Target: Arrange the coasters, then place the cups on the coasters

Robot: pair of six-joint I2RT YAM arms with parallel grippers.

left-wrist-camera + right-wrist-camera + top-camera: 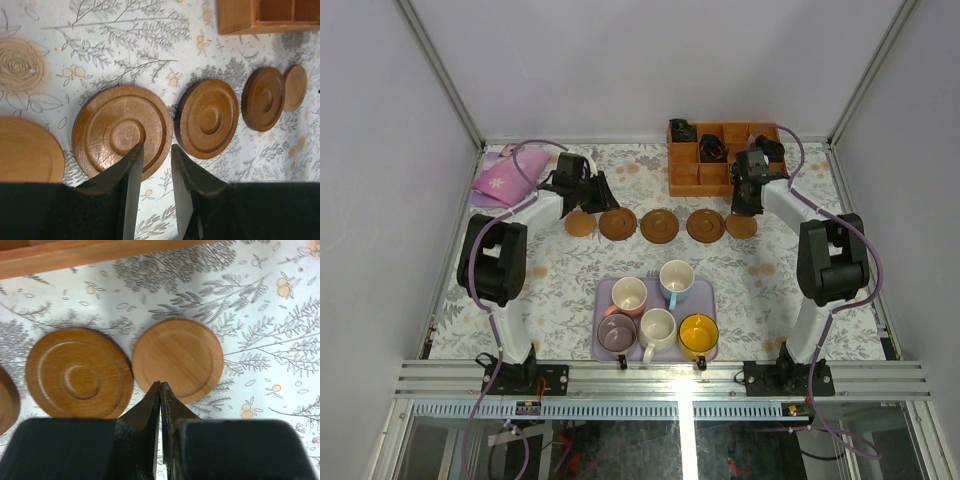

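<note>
A strip of open counter [560,282] runs between the coaster row [660,225] and the tray [706,294] of cups [657,327]. Behind the row, the wooden box [685,186] crowds the right side and a pink pouch [500,180] the left.

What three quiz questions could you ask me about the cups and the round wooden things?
1. True or false: the cups already stand on the coasters.
2. How many coasters lie in the row?
3. Which fingers are pressed together? A. left fingers B. right fingers

Key:
1. False: all five cups sit on the tray.
2. Five.
3. B: the left fingers have a gap between them.
</note>
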